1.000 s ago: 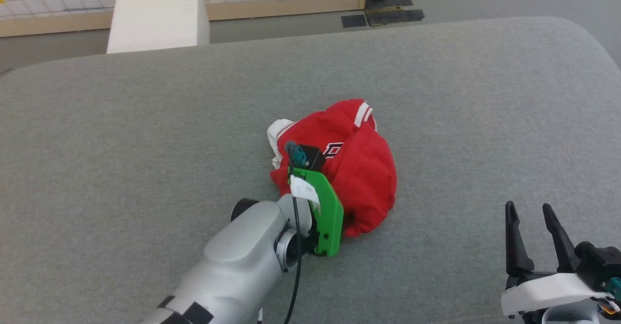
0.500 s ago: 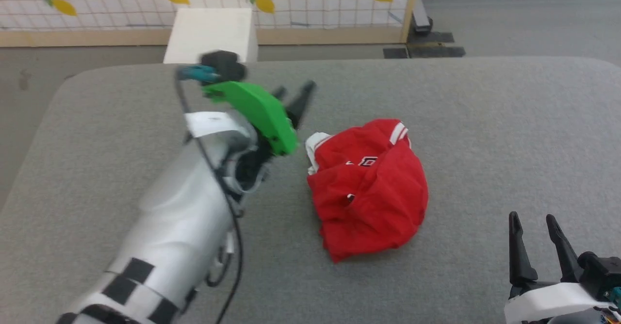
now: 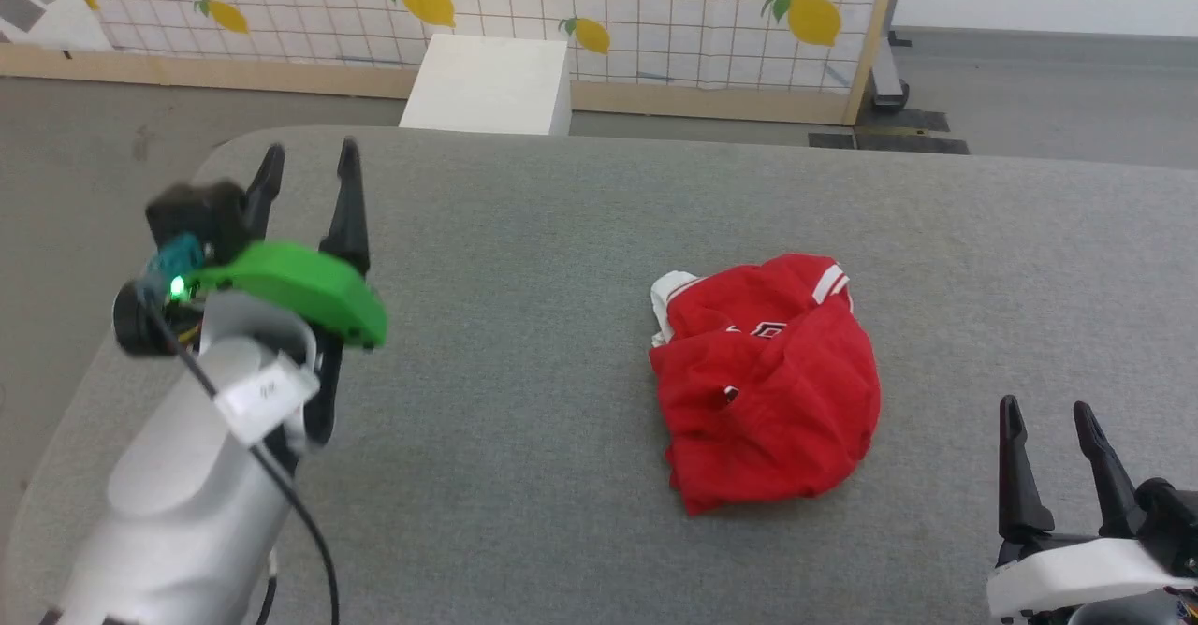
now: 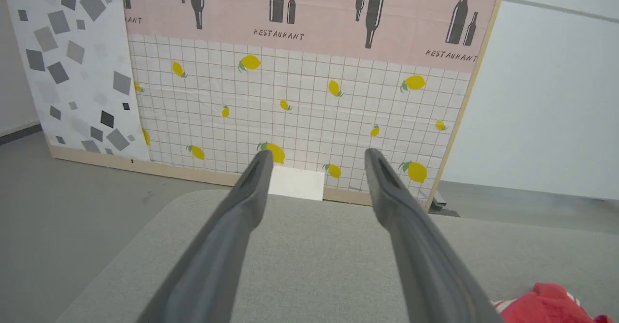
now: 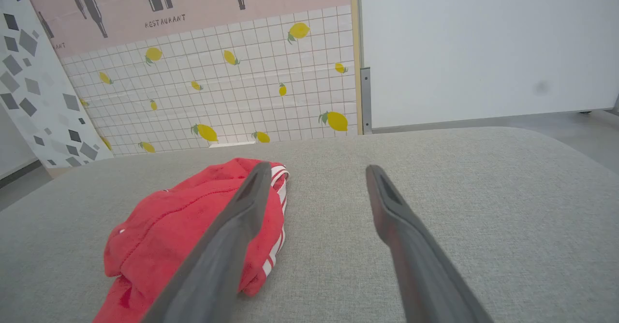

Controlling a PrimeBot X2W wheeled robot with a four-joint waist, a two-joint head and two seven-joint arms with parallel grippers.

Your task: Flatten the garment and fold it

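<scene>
Noting the hands first: your left hand [image 3: 311, 148] is spread wide and empty, touching nothing. It is raised near the left edge of the grey padded desk [image 3: 524, 260], well apart from the garment [image 3: 767, 391]. Your right hand [image 3: 1045, 406] is spread just as wide and also empty. It sits low at the right of the head view, near the garment but clear of it. The garment lies in a crumpled red heap right of centre on the desk. Hard to read: the chest lettering is folded in, so you get only fragments of black, white-outlined marks. A scrap of white cloth shows at the heap's left edge and a bit of striped trim at its far side. Neither sleeve can be traced. In the left wrist view the garment is cut off at the lower right corner. In the right wrist view one finger crosses in front of it. The head view's corner cuts off the right hand's base. Count: one garment, two hands with two fingers each, and one white box [image 3: 487, 87] beyond the desk, before a lemon-print panel [image 3: 655, 7].
</scene>
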